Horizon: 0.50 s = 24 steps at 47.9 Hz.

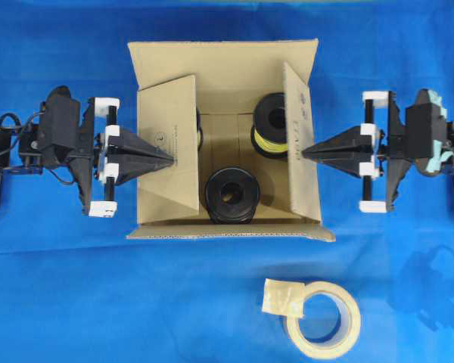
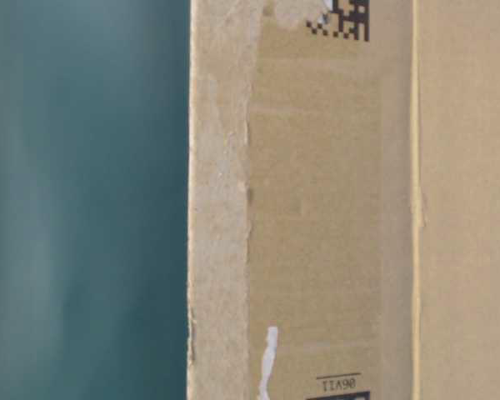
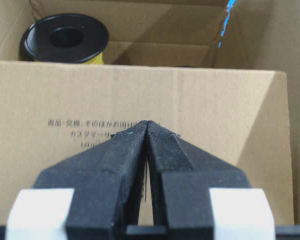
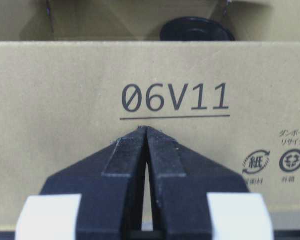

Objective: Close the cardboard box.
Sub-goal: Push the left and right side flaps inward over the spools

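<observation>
We see the large brown corrugated cardboard box [image 1: 227, 136] in the middle of the blue-covered counter [image 1: 60, 287], with the left tool [image 1: 169, 160] against its left flap and the right tool [image 1: 305, 152] against its right flap, both with fingers pressed together. In the box, one black wire spool [image 1: 232, 195] lies near the front wall and a second black spool wound with yellow wire [image 1: 271, 125] lies behind it to the right. In front of the box, toward the right, a beige roll of tape [image 1: 323, 319] lies flat on the counter.
</observation>
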Each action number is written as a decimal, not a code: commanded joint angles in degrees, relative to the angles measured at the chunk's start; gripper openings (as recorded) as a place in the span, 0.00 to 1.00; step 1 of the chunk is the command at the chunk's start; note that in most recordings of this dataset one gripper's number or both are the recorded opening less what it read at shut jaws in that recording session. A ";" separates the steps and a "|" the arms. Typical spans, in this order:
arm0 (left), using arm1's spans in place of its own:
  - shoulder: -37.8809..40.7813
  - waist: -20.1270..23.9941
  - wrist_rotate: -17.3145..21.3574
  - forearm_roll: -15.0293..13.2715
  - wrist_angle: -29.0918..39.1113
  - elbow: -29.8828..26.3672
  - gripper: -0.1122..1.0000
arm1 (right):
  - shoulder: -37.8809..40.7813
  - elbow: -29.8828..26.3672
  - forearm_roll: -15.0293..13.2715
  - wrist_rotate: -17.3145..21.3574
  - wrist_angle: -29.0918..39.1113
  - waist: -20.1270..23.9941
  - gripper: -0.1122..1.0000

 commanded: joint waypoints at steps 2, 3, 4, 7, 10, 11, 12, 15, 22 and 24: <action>0.53 -0.09 0.09 0.00 -0.26 -2.20 0.10 | 1.76 -2.55 -0.26 -0.18 -1.05 0.00 0.10; 0.70 0.00 0.09 0.00 -0.26 -2.37 0.10 | 2.20 -2.81 -0.18 -0.18 -1.05 0.00 0.10; 0.97 0.00 0.09 0.09 -0.18 -2.64 0.10 | 2.99 -3.34 -0.18 -0.18 -1.05 0.00 0.10; 1.58 0.00 0.18 0.00 0.53 -3.43 0.10 | 4.39 -4.39 -0.18 -0.18 -0.88 0.00 0.10; 2.46 0.09 0.18 0.09 1.58 -4.22 0.10 | 5.89 -5.36 -0.18 -0.18 -0.79 0.00 0.10; 2.72 0.18 0.18 0.00 1.93 -4.48 0.10 | 6.33 -5.80 -0.18 -0.18 -0.70 0.00 0.10; 3.25 0.18 0.18 0.00 2.46 -4.92 0.10 | 6.77 -5.98 -0.18 -0.18 -0.62 0.00 0.10; 4.22 0.44 0.18 0.00 3.52 -5.45 0.10 | 8.35 -6.77 -0.18 -0.18 -0.53 0.00 0.10; 5.80 0.70 0.18 0.00 4.57 -5.98 0.10 | 10.99 -7.21 0.09 0.35 -0.53 0.00 0.10; 6.06 0.70 0.09 0.00 4.66 -5.98 0.10 | 11.51 -7.21 0.18 0.44 -0.53 0.00 0.10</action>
